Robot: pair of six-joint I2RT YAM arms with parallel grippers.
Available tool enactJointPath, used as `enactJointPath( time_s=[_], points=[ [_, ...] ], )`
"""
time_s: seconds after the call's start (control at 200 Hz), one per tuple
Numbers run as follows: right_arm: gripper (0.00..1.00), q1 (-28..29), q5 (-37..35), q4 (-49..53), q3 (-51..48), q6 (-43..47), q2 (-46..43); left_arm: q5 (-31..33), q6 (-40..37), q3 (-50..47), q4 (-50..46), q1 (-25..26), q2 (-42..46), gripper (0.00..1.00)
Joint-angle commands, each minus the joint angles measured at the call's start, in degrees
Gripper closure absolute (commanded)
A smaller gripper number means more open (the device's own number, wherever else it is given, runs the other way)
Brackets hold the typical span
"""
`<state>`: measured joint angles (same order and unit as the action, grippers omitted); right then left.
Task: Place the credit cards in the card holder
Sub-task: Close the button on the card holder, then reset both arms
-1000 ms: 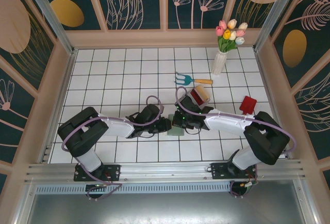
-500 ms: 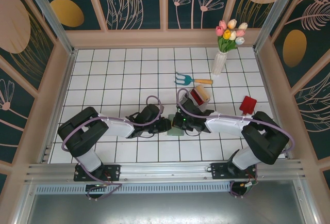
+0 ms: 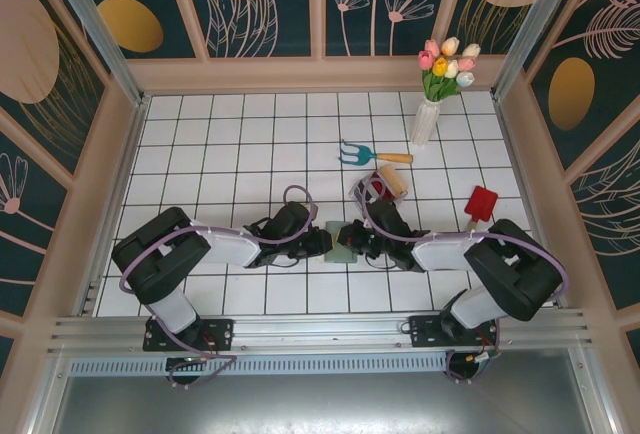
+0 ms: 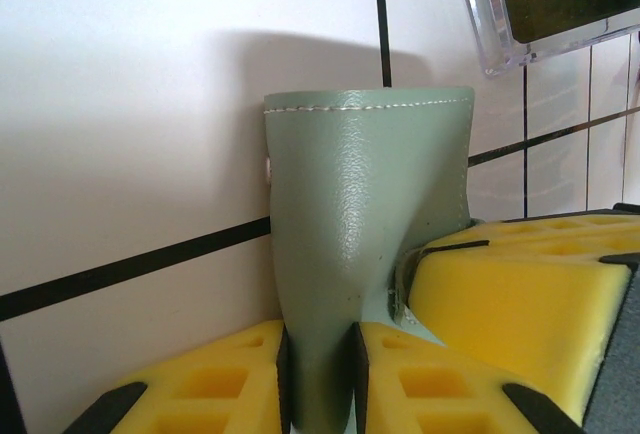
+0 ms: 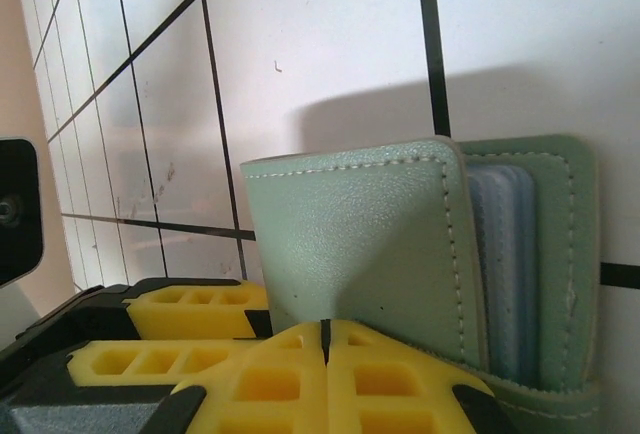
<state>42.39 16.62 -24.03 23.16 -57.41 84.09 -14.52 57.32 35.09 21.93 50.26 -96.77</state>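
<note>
Holding, left gripper (image 4: 320, 379): jaws clenched on one sage-green flap of the card holder (image 4: 365, 244). The leather is pinched between the yellow pads and the flap stands up off the counter (image 3: 230, 144).
Right gripper (image 5: 325, 354): jaws clenched, pads meeting with no gap, hard against the other flap. Cannot tell whether any leather is caught.
Card holder position: on the tiled counter, centre, near the front edge, between the two grippers. Partly open, with pale blue pockets showing in the right wrist view.
Credit cards (image 3: 378, 191): in the small clear tray (image 4: 478, 14) just beyond the holder. None visible in the pockets.
Change over the last second: the right wrist has turned and lowered slightly, and the cards are still in view from above. Left arm, holder and both jaws unchanged.
Meaning: judged still at the opening stage. The holder is braced but no card has been picked. One gripper will likely have to release before it can fetch a card.
</note>
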Motion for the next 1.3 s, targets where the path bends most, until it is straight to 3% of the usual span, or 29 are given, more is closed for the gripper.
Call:
enactJointPath(
  time_s=[0.0,0.035,0.13,0.245,0.37,0.445,0.58,0.646,0.701,0.746,0.776,0.821,0.866,0.936,0.981,1.081,1.186,1.296],
  points=[
    [1.0,-0.53,-2.18,12.26,-0.26,1.67,-0.12,0.05,-0.95,0.45,-5.51,0.44,0.24,0.76],
    [1.0,-0.56,-1.95,13.32,1.4,2.85,-2.07,0.28,-1.04,0.5,-5.59,0.44,0.75,0.75],
    [0.74,-0.64,-5.61,20.5,7.36,6.35,-9.53,0.02,-1.96,0.83,-5.52,0.4,2.2,0.74],
    [0.55,-2.46,-14.32,30.72,9.58,8.56,-17.12,0.38,-2.77,1.1,-5.79,0.44,3.75,0.73],
    [0.53,-6.43,-18.15,38.84,8.32,10.59,-21.44,-0.55,-4.7,2.3,-7.15,0.45,4.12,0.68],
    [0.47,-7.48,-25.27,43.4,8.67,12.58,-25.06,1.26,-5.25,1.58,-7.57,0.41,7.49,0.55],
    [0.28,-10.14,-45.83,46.75,11.66,19.15,-31.91,17.3,-9.53,2.25,-17.4,0.36,17.56,0.31],
    [0.13,-10.75,-57.64,39.69,8.85,26.97,-33.58,28.9,-12.66,2.61,-22.44,-0.57,22.68,0.16],
    [0.1,-14.11,-64.78,27.37,3.95,36.02,-33.9,37.98,-14.71,2.25,-25.53,-3.53,26.93,0.04],
    [0.1,-16.5,-63.25,13.94,-1.17,48.18,-34.08,42.27,-16.96,1.61,-26.89,-8.13,30.28,0.02],
    [0.1,-18.9,-58.58,2.28,-5.96,56.65,-33.66,45.6,-18.4,0.95,-27.29,-11.3,32.51,0.02],
    [0.09,-22.73,-51.68,-9.28,-10.99,61.24,-32.52,52.21,-21.02,-1.05,-25.76,-15.6,35.66,0.02],
    [0.09,-27.8,-46.89,-18.66,-14.22,60.29,-30.53,56.86,-24.39,-4.1,-21.33,-19.98,38.51,0.02],
    [0.11,-37.5,-33.56,-22.37,-16.16,55.21,-27.13,60.34,-29.93,-8.92,-13.13,-26.26,41.47,0.01],
    [0.12,-40.68,-27.48,-25.91,-16.76,54.6,-24.32,62.15,-33.24,-12.1,-7.13,-28.94,42.69,0.01],
    [0.11,-41.11,-24.43,-33.98,-17.58,54.96,-19.42,60.57,-41.51,-19.2,8.76,-33.0,42.17,0.01],
    [0.12,-40.63,-24.07,-35.8,-13.81,55.4,-12.54,59.22,-45.65,-19.68,13.42,-36.04,37.6,0.01],
    [0.11,-40.65,-25.03,-42.28,-12.73,56.55,-6.95,55.7,-48.4,-22.29,24.72,-39.08,29.51,0.01]
  ],
)
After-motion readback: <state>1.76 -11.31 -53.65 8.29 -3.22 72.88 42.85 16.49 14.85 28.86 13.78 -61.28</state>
